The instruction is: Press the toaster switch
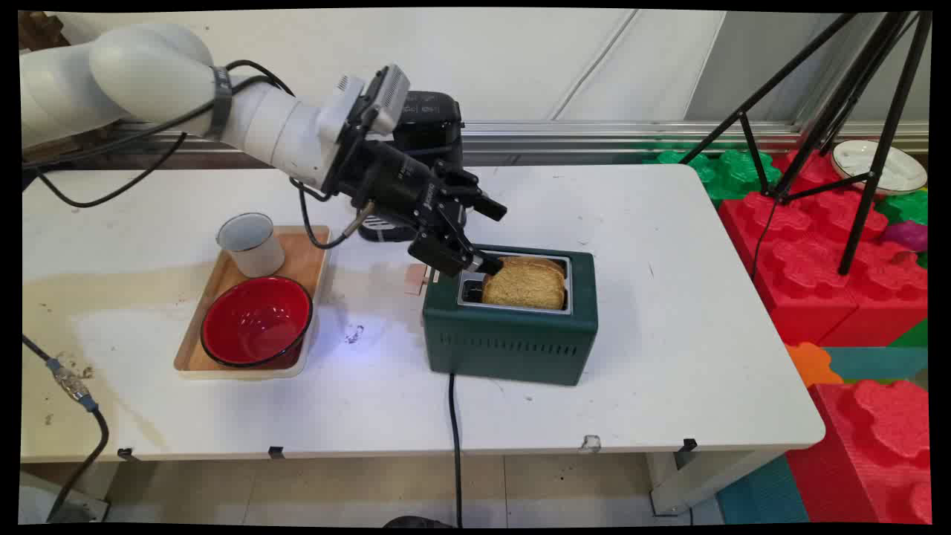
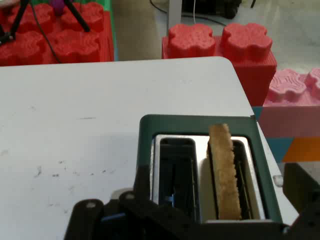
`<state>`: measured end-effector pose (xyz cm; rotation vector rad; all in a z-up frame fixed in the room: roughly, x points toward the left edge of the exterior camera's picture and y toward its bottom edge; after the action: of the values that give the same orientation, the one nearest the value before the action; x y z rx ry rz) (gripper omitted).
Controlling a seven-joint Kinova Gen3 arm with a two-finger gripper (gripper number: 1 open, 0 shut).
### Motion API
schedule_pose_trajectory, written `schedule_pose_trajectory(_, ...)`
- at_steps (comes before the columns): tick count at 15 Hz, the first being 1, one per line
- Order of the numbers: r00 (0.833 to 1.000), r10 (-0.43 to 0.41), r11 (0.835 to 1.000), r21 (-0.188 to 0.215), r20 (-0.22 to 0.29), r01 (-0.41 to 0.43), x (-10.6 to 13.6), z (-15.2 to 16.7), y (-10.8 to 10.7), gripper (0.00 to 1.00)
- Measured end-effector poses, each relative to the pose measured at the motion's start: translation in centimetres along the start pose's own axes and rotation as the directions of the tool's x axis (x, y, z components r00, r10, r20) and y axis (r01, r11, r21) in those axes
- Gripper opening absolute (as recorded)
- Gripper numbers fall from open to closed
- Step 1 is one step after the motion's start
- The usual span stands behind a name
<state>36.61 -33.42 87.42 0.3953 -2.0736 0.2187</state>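
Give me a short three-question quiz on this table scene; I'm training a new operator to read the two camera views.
1. True or false: both slots of the green toaster hold bread.
2. Multiple choice: the red bowl sits (A) on the bare table, (B) on the wooden tray with the white cup, (C) on top of the toaster.
3. Fill in: the gripper is open, with one finger at the toaster's ____ end, beside the bread slice.

Key
1. False: the hand view shows one slice in one slot and the other slot empty.
2. B
3. left, as the main view shows it.
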Motion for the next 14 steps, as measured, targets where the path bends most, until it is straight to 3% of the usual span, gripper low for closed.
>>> schedule_pose_trajectory(9,1.000,-0.011,1.000,0.018,-0.019,0.011,-0.5,-4.7,0.4,1.00)
schedule_pose_trajectory(14,1.000,-0.002,1.000,0.022,0.021,0.002,-2.1,-7.1,1.0,1.00)
